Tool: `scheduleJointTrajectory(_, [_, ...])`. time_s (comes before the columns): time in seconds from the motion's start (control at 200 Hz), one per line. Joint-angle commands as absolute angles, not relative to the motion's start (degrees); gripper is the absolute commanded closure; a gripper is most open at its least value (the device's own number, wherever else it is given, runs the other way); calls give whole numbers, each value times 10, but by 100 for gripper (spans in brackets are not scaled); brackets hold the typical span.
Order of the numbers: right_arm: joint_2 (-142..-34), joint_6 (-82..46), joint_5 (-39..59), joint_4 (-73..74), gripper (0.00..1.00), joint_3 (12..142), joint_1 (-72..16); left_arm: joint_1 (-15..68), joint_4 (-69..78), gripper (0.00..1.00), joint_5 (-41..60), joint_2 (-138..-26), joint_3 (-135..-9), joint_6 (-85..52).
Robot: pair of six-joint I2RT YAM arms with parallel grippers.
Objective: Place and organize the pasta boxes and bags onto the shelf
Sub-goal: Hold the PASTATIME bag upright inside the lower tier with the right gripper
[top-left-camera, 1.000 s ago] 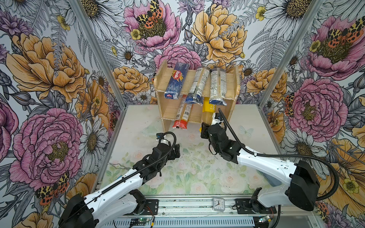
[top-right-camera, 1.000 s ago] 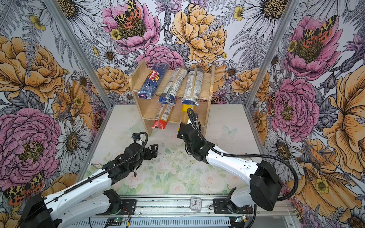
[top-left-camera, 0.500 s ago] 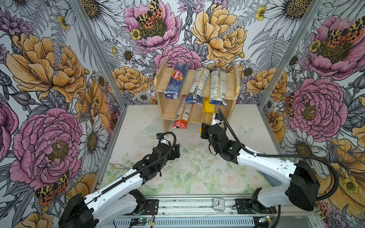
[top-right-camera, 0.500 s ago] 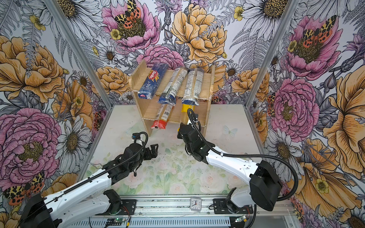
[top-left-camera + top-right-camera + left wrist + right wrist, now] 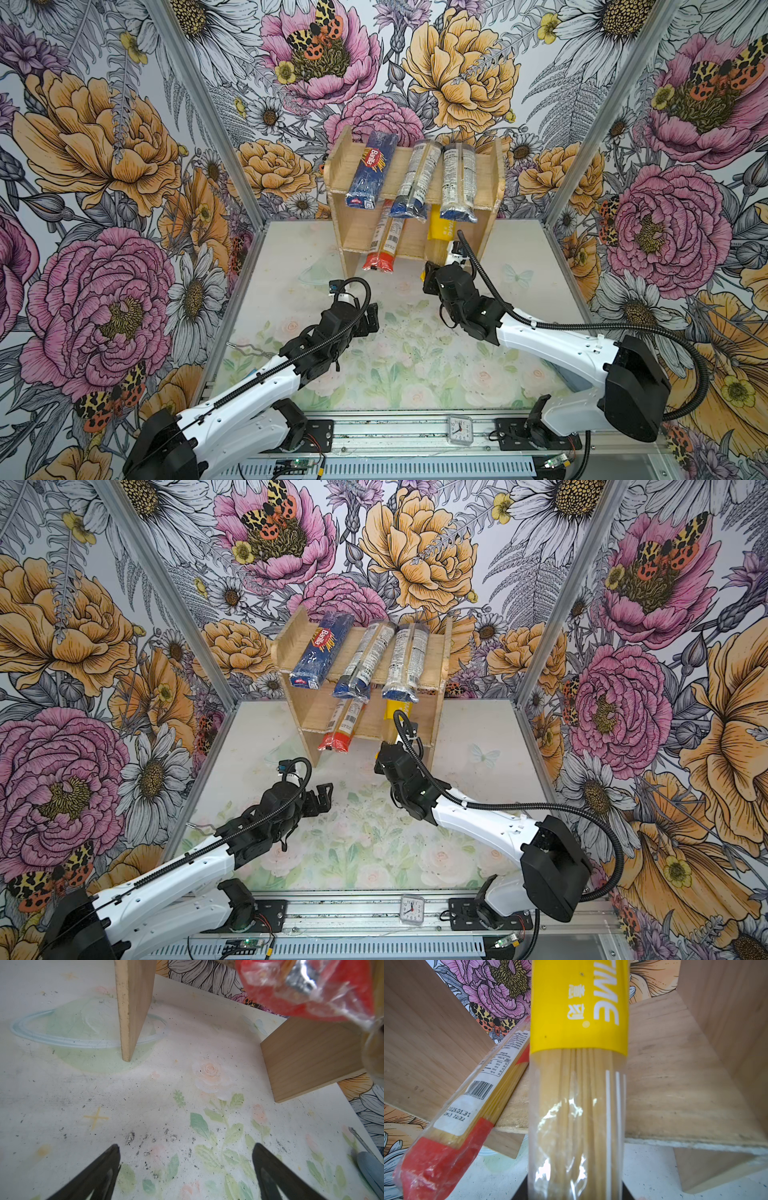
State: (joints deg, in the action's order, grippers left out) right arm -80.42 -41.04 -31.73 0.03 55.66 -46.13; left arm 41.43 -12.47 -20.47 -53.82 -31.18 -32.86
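At the lower left of the frame your left pincer (image 5: 370, 321) hangs wide open and empty over the desk (image 5: 415, 365), short of the shelf (image 5: 495, 174). On the upper tier, left to right, lie the dark blue Barilla pack (image 5: 371, 170) and two clear blue-ended packs (image 5: 415, 178), all poking past the front edge. Below, the red-ended pack (image 5: 384, 245) lies slanted, its red end overhanging. Right of it the yellow pack (image 5: 440, 226) runs into the lower tier, its near end clamped in your right pincer (image 5: 433, 272). How deep it sits is hard to tell, since the upper packs cover it.

Release with too much overhang and it may tip out. Push crooked and it could shove the red-ended pack off.

The desk is a pale, scuffed floral print (slick-looking), and floral walls (image 5: 124, 166) close in on three sides.
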Motion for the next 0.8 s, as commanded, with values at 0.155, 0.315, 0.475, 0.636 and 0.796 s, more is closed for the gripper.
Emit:
scheduleJointTrajectory(0.155, [-796,-408,-338,87,60,564,-458,410,-134,1,-201,-523,-305,-320])
scheduleJointTrajectory(0.315, [-797,-408,-340,87,59,563,-458,410,-133,1,-200,-524,-305,-320])
scheduleJointTrajectory(0.475, [-797,-408,-340,86,49,563,-458,410,-132,1,-201,-524,-305,-319])
scheduleJointTrajectory(0.636, [-798,-409,-340,86,47,562,-458,410,-133,1,-201,-524,-305,-319])
scheduleJointTrajectory(0.796, [-798,-411,-340,86,47,561,-458,410,-134,1,-201,-524,-306,-319])
